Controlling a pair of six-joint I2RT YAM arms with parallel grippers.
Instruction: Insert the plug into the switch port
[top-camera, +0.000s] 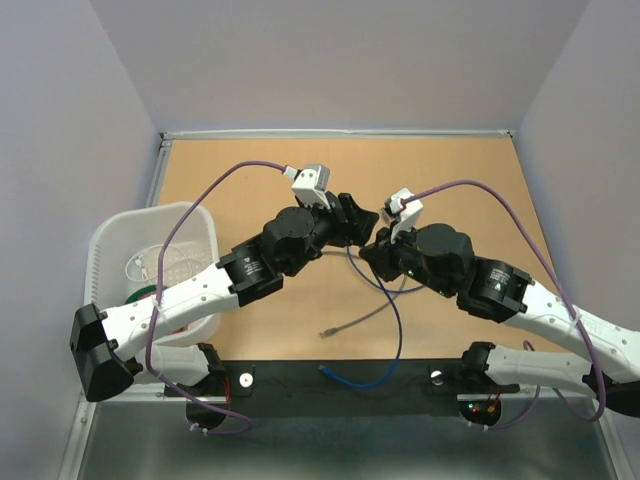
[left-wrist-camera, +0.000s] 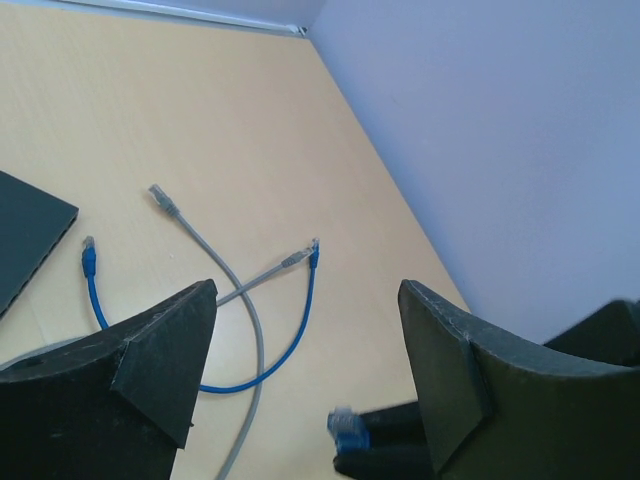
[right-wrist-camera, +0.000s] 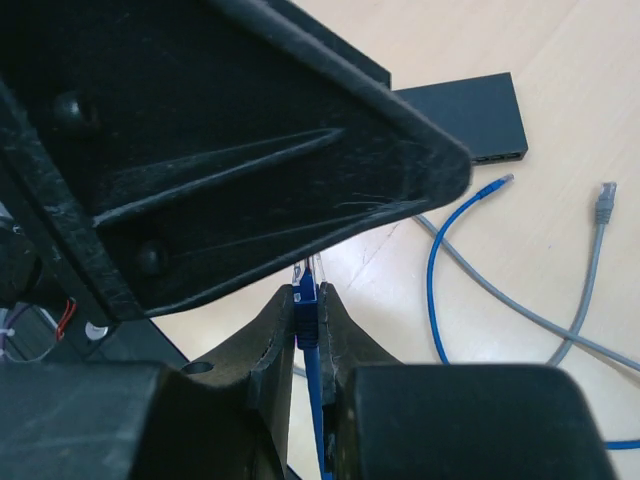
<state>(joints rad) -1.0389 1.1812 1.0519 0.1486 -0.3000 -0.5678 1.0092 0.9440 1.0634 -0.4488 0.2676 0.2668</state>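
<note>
My right gripper (right-wrist-camera: 305, 292) is shut on a blue plug (right-wrist-camera: 306, 298) at one end of a blue cable (right-wrist-camera: 432, 290); the clear tip pokes out above the fingers. My left gripper (left-wrist-camera: 306, 290) is open and empty, right next to it. The held plug (left-wrist-camera: 349, 430) shows low between the left fingers. In the top view both grippers meet above the table's middle, left gripper (top-camera: 358, 220) and right gripper (top-camera: 375, 248). The cable's other plug (top-camera: 325, 370) lies on the black strip at the near edge. The switch shows in the right wrist view (right-wrist-camera: 460, 115).
A grey cable (top-camera: 360, 318) lies crossed over the blue one on the wood table; its plugs show in the left wrist view (left-wrist-camera: 160, 197). A white basket (top-camera: 110, 240) stands at the left. Purple walls enclose the table. The left finger (right-wrist-camera: 250, 150) fills the upper right wrist view.
</note>
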